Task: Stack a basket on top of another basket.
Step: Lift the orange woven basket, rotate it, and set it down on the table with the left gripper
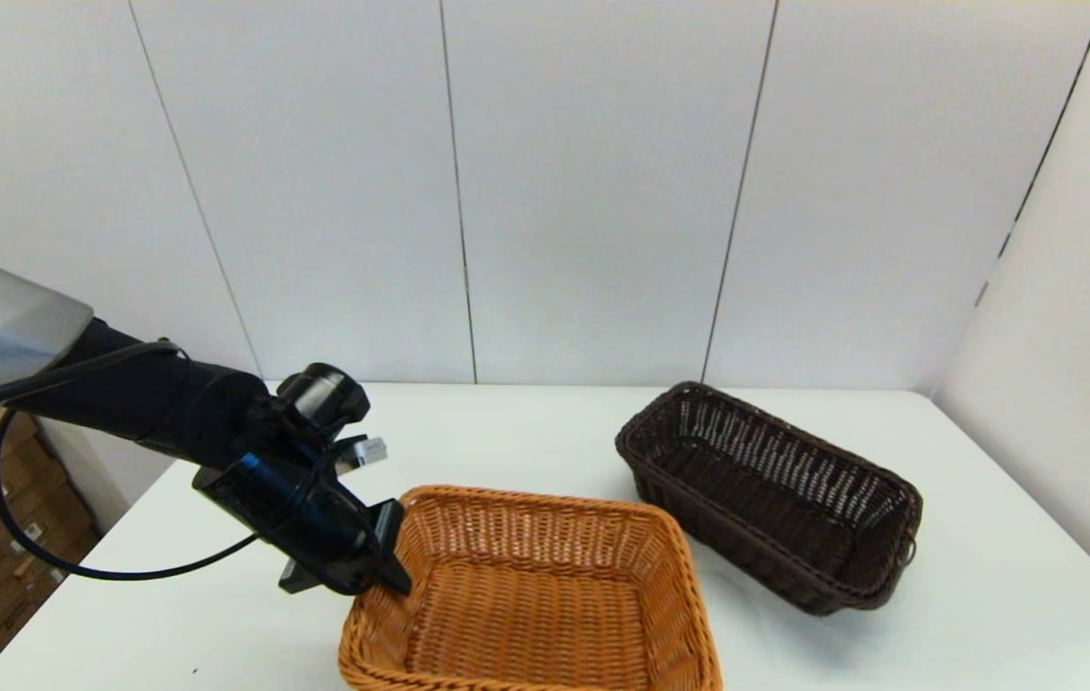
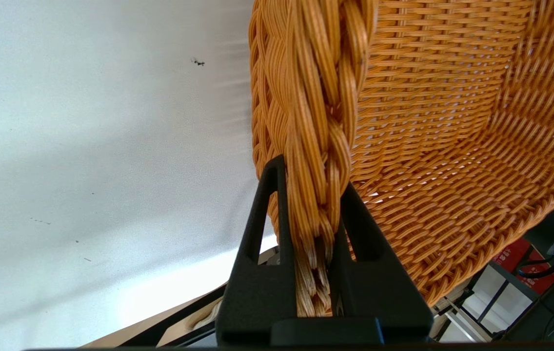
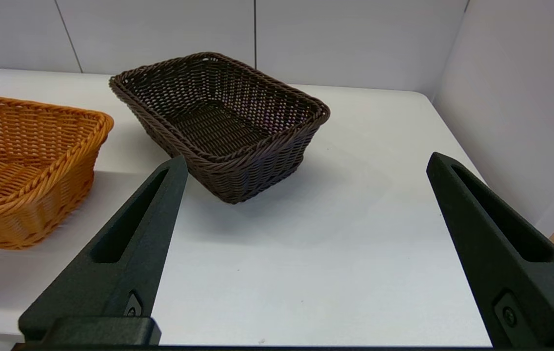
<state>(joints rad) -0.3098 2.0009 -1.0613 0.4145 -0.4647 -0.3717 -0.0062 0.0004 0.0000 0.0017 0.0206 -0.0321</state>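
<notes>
While the orange-tan basket [image 1: 531, 595] is gripped at the braided rim of its left side, that rim is seen in the left wrist view pinched tightly between the two black fingers [image 2: 257, 273] of the left gripper [image 1: 390, 566], one finger lying outside the weave and the other inside. From the head camera the basket is found at the near middle of the white table [image 1: 967, 576], with its near edge cut off by the bottom of the picture; whether it rests flat on the surface or is lifted at the held side cannot be told. The dark brown basket [image 1: 770, 494] is set on the table farther back and to the right, turned at an angle, near the orange-tan one but not touching it, a strip of bare tabletop being visible between them. No contact with either gripper is shown on it. In the right wrist view the right gripper [image 3: 306, 165] is held spread wide apart with nothing between its fingers, low above the near right part of the table, pointed towards the dark brown basket and well short of it. White wall panels [image 1: 593, 182] are seen behind the table.
</notes>
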